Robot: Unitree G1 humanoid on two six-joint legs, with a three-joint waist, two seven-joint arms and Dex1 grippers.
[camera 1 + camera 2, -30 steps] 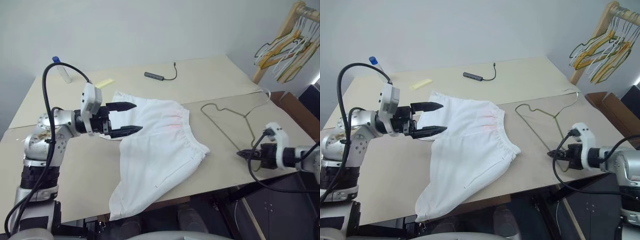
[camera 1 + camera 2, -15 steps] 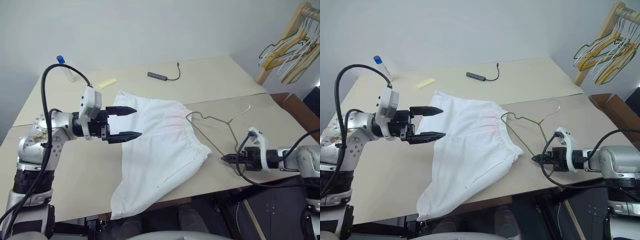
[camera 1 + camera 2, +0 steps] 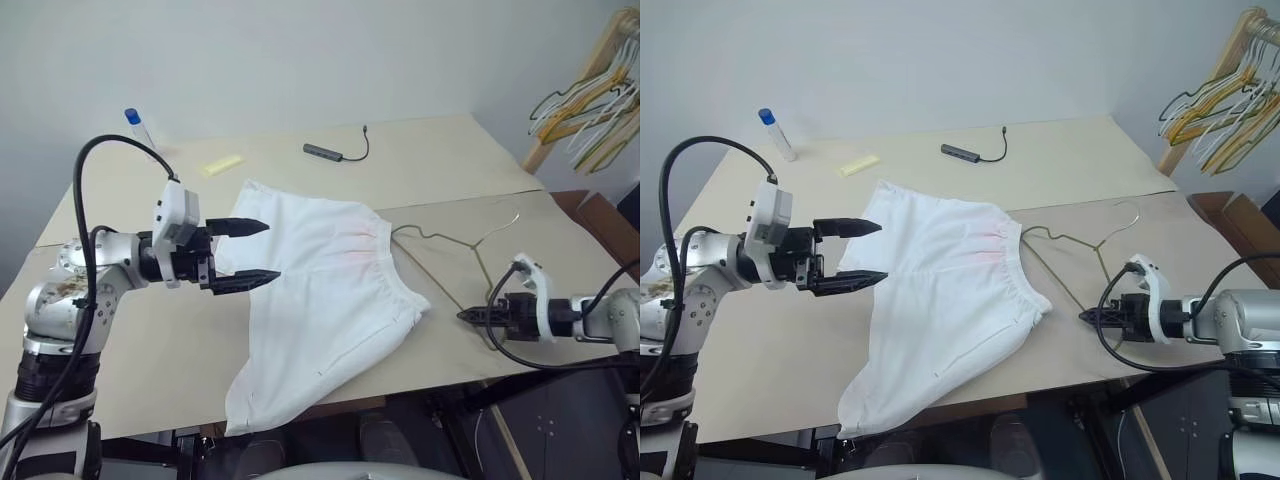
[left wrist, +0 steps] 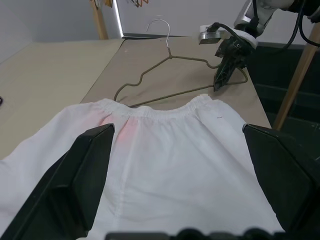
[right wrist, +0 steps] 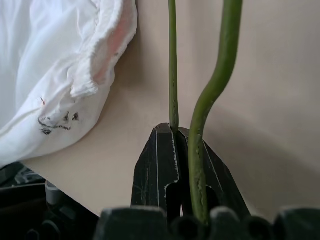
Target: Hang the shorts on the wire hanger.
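The worktop (image 3: 330, 170) is a wide beige surface, and most of its middle is covered by the shorts (image 3: 320, 290). They lie flat, with the gathered waistband turned toward the right edge of the worktop and one leg hanging over the near edge.

The wire hanger (image 3: 455, 245) lies flat on the worktop just beside the waistband, on the side of the right edge. Its long axis runs about parallel to the waistband, and the hook points to the far right corner. One bend of the wire comes very close to the waistband; if it touches the fabric I cannot tell.

The left gripper (image 3: 255, 255) hovers above the leg part of the shorts, near the left side of the garment. Its jaws are spread wide and grasp nothing. They point across the shorts toward the hanger.

The right gripper (image 3: 470, 316) is low at the near right part of the worktop. Its jaws are clenched on the wire of the hanger, at the near corner of the triangle; the right wrist view shows the thin wire (image 5: 173, 65) going into the closed tips.

My judgement: the coming move depends on this relation. The waistband lies to the left of the held hanger, so the right arm is nearer to bring the wire to the fabric, and the free left gripper is nearer to lift the shorts.

A small dark cable (image 3: 335, 153), a yellow piece (image 3: 221, 165) and a tube with blue cap (image 3: 138, 128) lie near the far edge.
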